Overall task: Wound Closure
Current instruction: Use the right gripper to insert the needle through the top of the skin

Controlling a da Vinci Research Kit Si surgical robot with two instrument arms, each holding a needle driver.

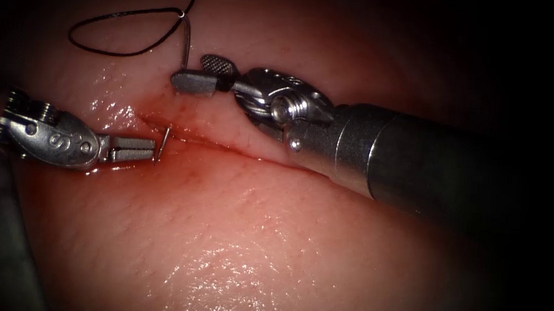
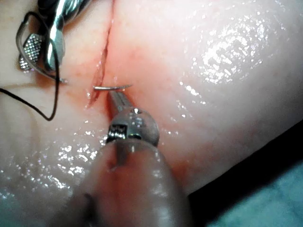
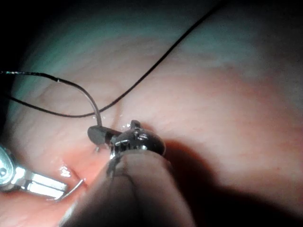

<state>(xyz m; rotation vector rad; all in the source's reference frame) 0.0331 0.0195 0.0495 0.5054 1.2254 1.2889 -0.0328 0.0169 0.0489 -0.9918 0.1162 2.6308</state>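
From the endoscope view I count two tools, one needle, one thread and one cut. The left tool point(image 1: 149, 151), a small bright steel needle driver, has its jaws pressed together just beside the point end of the thin curved steel needle point(image 1: 162, 144), which stands up out of the left end of the cut point(image 1: 228, 146), a narrow slit running across the pale pink, wet tissue point(image 1: 256, 235). The needle's tail end rises from the tissue just above the cut, so its middle is buried. The right tool point(image 1: 191, 71), a larger steel driver on a dark shaft, has its jaws apart just beside that tail and holds nothing. The fine black thread point(image 1: 125, 55) runs from the tail in one loop lying on the tissue. Red fluid point(image 1: 184, 164) tints the cut's edges. The left wrist view adds what the endoscope hides: the exposed point end as a short arc point(image 2: 113, 87) across the cut, my left tool point(image 2: 116, 97) closed just beside it, the right tool point(image 2: 40, 52) beyond, and a teal surface point(image 2: 279, 198) past the tissue's edge. The right wrist view shows the tail's curve point(image 3: 90, 101) dropping to the right tool point(image 3: 97, 135), with the left tool point(image 3: 59, 191) closed next to the point. The surroundings are dark.
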